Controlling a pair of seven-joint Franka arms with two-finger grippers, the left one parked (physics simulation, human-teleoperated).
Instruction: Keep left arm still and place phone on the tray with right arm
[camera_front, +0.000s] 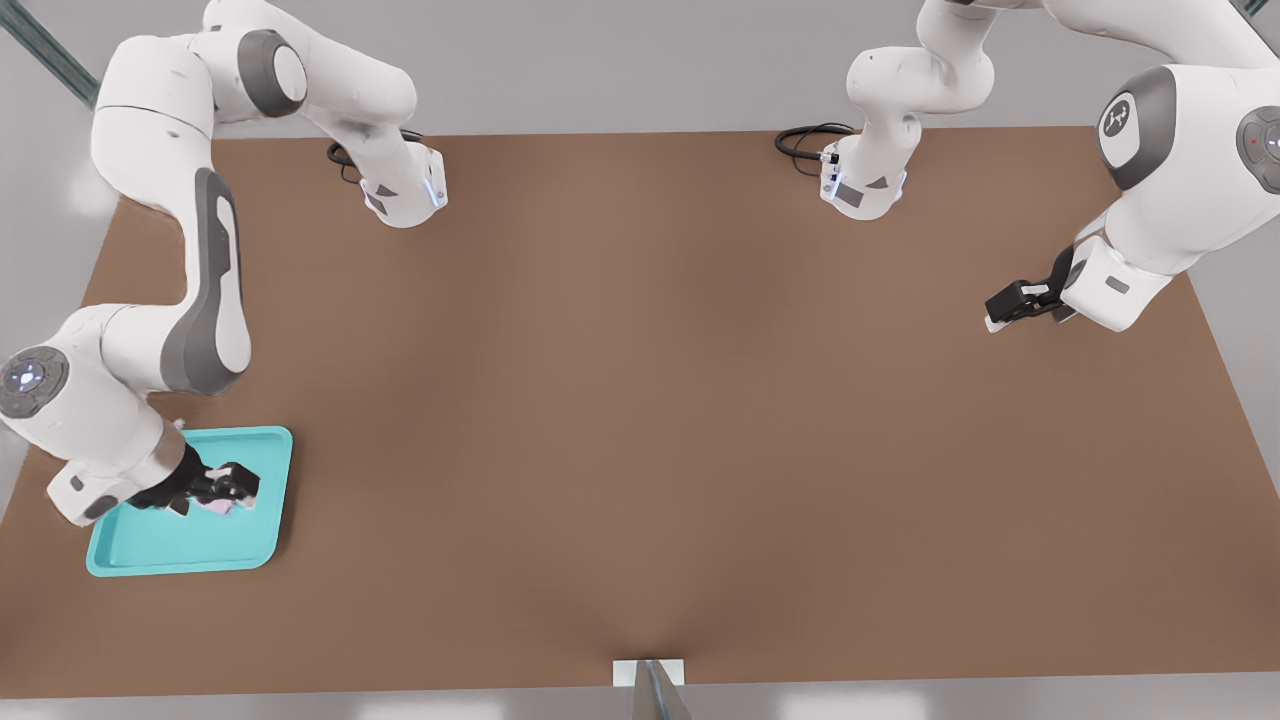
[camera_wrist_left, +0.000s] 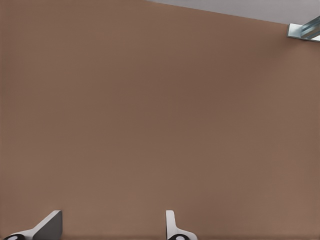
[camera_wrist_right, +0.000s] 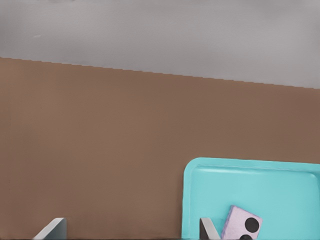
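Where the brown table (camera_front: 640, 400) runs toward its near edge on the front view's left, you will find the turquoise tray (camera_front: 180, 550) (camera_wrist_right: 260, 185) lying flat, with its near half bare. The pale pink phone (camera_front: 215, 505) (camera_wrist_right: 241, 226) rests inside the tray, in its farther half, and its two round black lenses show in the right wrist view. The gripper (camera_front: 235, 485) (camera_wrist_right: 131, 222) hangs low over that same part of the tray. Its fingers (camera_wrist_right: 207, 227) are spread wide and grasp nothing. The phone sits outside the gap, just beside one finger, though you cannot tell whether the two touch. The other finger stands over bare table beyond the tray's rim. From the gripper, the right arm (camera_front: 200, 300) climbs away along the table's left side in the front view, and its joint disc with blue-white lights shows just beyond the tray. Farther back, the arm bends across to its base (camera_front: 405, 190) near the table's far edge, where a black cable (camera_front: 345, 155) loops beside it
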